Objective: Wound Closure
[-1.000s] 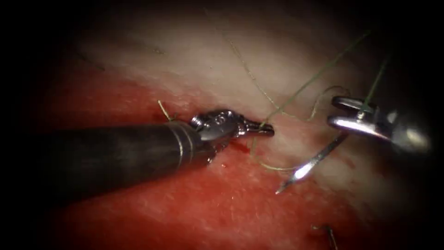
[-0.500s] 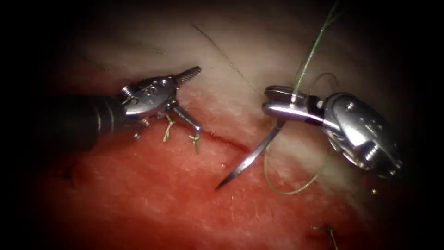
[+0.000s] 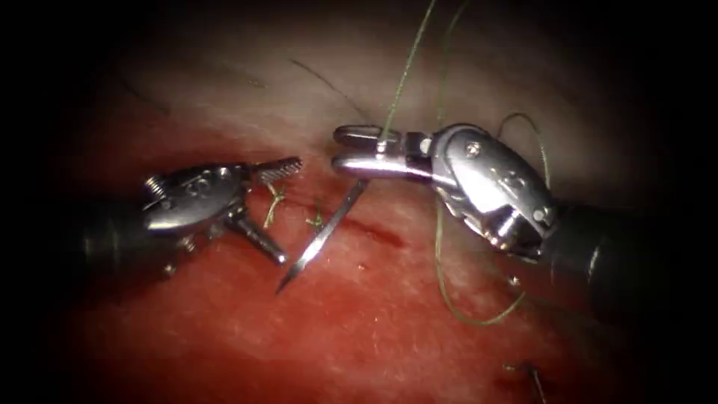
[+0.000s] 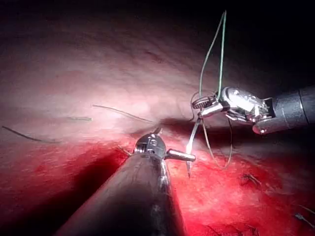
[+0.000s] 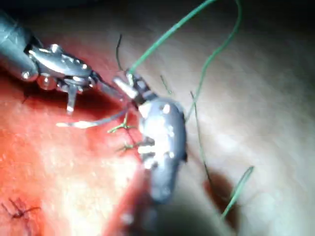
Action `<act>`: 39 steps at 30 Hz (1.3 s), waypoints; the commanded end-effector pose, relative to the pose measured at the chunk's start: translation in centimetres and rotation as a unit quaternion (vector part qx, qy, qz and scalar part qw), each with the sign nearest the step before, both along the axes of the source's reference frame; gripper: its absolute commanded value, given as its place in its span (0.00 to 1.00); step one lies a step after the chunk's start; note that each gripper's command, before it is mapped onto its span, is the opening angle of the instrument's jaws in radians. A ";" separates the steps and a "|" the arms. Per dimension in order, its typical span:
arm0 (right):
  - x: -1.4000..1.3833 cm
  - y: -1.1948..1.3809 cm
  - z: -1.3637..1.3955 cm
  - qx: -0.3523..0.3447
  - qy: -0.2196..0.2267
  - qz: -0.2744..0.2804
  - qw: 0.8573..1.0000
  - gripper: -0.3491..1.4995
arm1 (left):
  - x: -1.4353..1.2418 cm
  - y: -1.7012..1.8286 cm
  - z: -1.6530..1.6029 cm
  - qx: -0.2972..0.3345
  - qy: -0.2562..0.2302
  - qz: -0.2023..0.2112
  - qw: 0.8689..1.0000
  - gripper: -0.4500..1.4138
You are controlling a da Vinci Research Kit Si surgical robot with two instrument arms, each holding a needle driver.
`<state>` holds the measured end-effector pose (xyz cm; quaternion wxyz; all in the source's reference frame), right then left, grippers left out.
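My right tool point(image 3: 340, 150) is shut on the curved needle point(image 3: 321, 236) near its thread end. The needle slants down and left, free of the tissue, with its tip just above the red-stained surface left of the cut point(image 3: 378, 230). Green thread point(image 3: 407, 71) rises from these jaws, and a loop point(image 3: 449, 295) trails on the right side. My left tool point(image 3: 291, 209) stands open and holds nothing, its lower jaw close beside the needle. The left wrist view has the needle point(image 4: 192, 147) between the open left tool point(image 4: 175, 144) and the right tool point(image 4: 209, 105). The right wrist view shows the right tool point(image 5: 129, 84) and the needle point(image 5: 93, 122).
Two knotted stitches with short cut ends point(image 3: 273, 202) point(image 3: 315, 218) sit between the left tool and the needle. Red fluid covers the near tissue point(image 3: 359, 337). Pale tissue point(image 3: 247, 97) lies beyond. An older dark stitch point(image 3: 532, 374) lies at the near right.
The left tool let go of the thread at the cut, opened and drew back to the left. The right tool carried the needle leftward, close to the left tool.
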<state>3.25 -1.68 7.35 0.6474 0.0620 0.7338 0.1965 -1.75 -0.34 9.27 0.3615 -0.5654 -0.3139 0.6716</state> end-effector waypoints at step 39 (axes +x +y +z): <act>0.39 -0.18 -0.09 -0.153 -0.018 -0.026 0.988 0.00 | -0.25 -0.22 0.35 0.128 0.076 0.077 0.986 0.00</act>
